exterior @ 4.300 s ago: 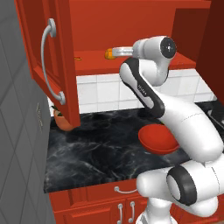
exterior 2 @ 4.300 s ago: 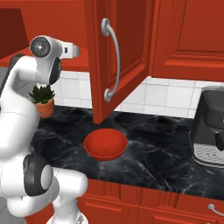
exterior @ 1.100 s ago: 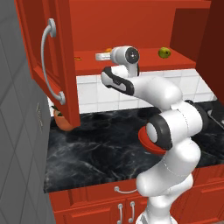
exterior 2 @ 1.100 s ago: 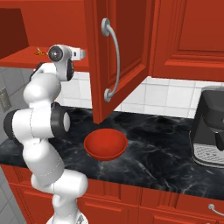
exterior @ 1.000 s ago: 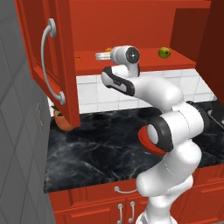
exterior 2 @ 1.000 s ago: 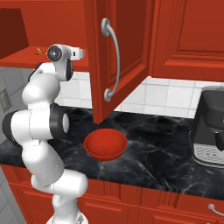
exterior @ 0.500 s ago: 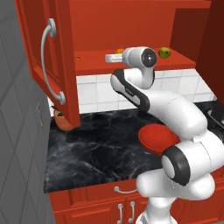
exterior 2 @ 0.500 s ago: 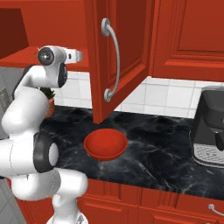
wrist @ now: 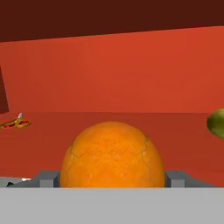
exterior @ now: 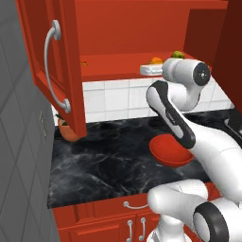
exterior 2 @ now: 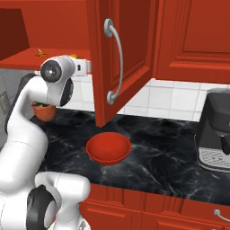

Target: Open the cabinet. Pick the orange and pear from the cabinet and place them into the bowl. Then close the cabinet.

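Observation:
Both doors of the red cabinet [exterior: 71, 56] stand open. My gripper [wrist: 112, 180] is at the shelf's front edge and faces the back wall. It is shut on the orange [wrist: 111, 155], with a grey fingertip [wrist: 46, 179] against each side of the fruit. From the left base camera the orange [exterior: 156, 60] peeks over the white hand [exterior: 151, 69]. The yellow-green pear [exterior: 177, 54] lies on the shelf just to the right; the hand camera catches the pear [wrist: 216, 123] at its right edge. The red bowl [exterior: 170, 149] sits on the black counter below, also seen as the bowl [exterior 2: 108, 149].
A small red-and-yellow object [wrist: 15, 124] lies further left on the shelf. The open door [exterior 2: 130, 54] hangs over the counter beside the hand. A terracotta plant pot [exterior: 68, 132] stands at the back left, and a coffee machine [exterior 2: 215, 134] at the right.
The arm has swung its elbow and wrist to the right, and the hand has shifted right along the shelf. The jaws keep the same width.

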Motion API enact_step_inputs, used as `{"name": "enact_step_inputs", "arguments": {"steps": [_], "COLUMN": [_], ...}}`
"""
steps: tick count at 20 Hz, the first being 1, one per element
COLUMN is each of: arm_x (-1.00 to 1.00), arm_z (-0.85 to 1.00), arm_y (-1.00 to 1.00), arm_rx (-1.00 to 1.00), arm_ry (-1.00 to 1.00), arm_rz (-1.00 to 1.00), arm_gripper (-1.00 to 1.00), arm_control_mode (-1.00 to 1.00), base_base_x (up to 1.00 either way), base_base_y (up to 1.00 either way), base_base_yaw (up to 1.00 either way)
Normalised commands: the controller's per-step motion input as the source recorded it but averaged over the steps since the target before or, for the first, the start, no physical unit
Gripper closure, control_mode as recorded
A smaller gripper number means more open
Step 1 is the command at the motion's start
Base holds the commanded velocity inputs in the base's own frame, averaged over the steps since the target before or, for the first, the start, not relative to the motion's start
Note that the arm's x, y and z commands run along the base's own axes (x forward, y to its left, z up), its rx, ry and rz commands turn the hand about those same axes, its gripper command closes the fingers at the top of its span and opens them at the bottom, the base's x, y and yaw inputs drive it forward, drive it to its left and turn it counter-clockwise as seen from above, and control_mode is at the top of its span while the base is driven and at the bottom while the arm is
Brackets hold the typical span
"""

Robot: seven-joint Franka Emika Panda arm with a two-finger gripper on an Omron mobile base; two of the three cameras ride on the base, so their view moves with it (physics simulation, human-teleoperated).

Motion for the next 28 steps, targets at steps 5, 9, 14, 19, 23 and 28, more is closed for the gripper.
{"name": "enact_step_inputs", "arguments": {"steps": [5,9,14,19,23,28], "arm_x": [-1.00,-0.92,-0.51,-0.08,0.00,0.00], "arm_z": [0.13,-0.53,-0.95,-0.77,-0.78,-0.74], "arm_y": [-0.38,-0.03,0.00,0.00,-0.01,-0.10], "arm_rx": [-0.03,-0.22,-0.32,-0.28,-0.18,-0.13], "arm_ry": [0.04,0.24,0.38,0.27,0.27,0.24], "arm_rz": [0.00,0.00,0.00,0.00,0.00,0.00], "arm_gripper": [1.00,1.00,1.00,1.00,1.00,1.00], "arm_control_mode": [-1.00,-1.00,-1.00,-1.00,-1.00,-1.00], "base_base_x": [0.00,0.00,0.00,0.00,0.00,0.00], "base_base_y": [0.00,0.00,0.00,0.00,0.00,0.00], "base_base_yaw": [0.00,0.00,0.00,0.00,0.00,0.00]}}
